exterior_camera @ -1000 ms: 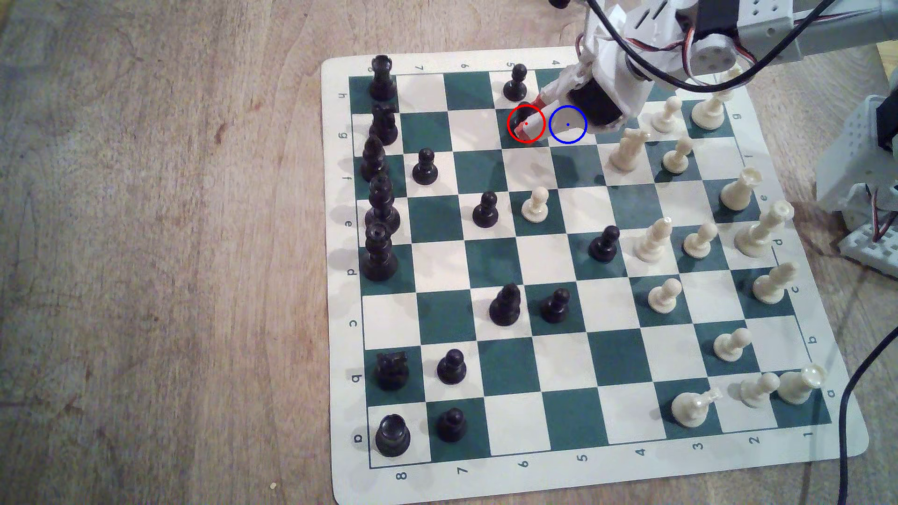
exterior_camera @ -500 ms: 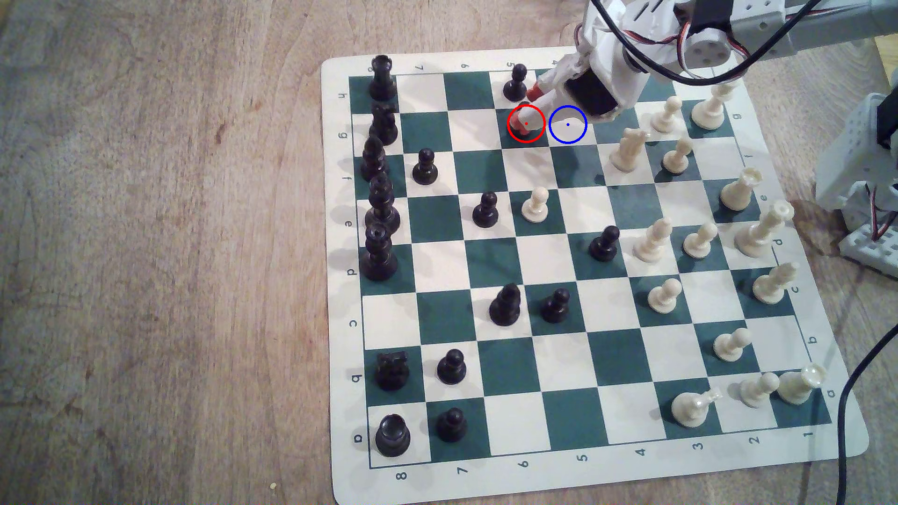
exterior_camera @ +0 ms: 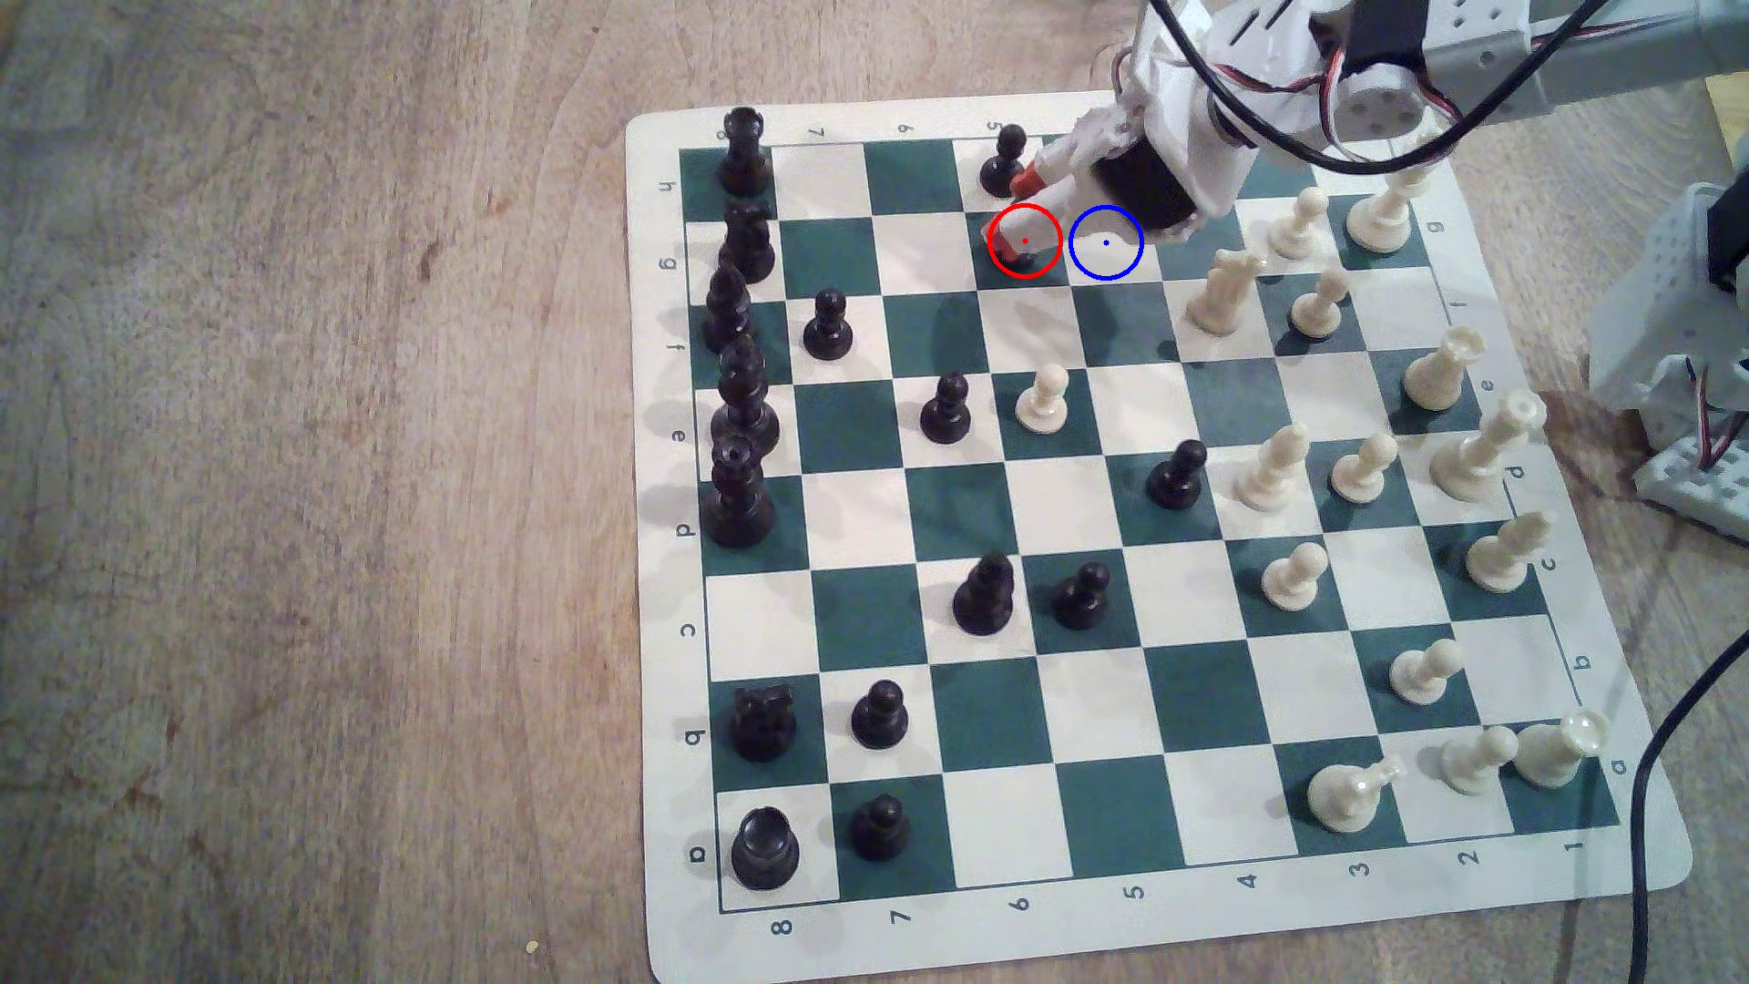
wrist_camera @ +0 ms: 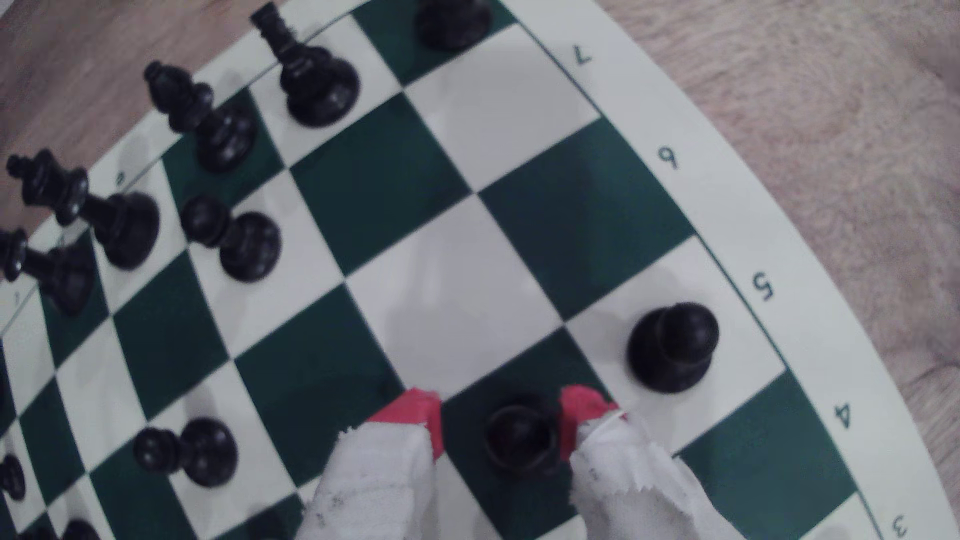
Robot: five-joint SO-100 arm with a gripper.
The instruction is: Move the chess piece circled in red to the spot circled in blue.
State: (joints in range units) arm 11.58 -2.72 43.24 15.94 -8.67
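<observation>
in the wrist view our pincer stands open, its two red-tipped, white-wrapped fingers on either side of the black pawn, with a visible gap on each side; it has hold of nothing yet. we judge the step in hand to be the closing on the pawn. to do it well we should keep the pawn centred between the tips, close evenly so neither finger shoves it first, and grip low on the neck under the ball head, so it does not squirt out. then a straight lift, high enough to clear the base off the board.

the pawn itself is small and black, seen from above as a round head over a wide round base, standing upright on its dark green square. in the exterior view it lies inside the red ring, mostly hidden by the pincer.

just beside it, toward the exterior view's right, is the blue-ringed cream square, bare. another black pawn stands on the square next to our pawn's, toward the top of that view, near one fingertip, so we should not swing that way.
</observation>
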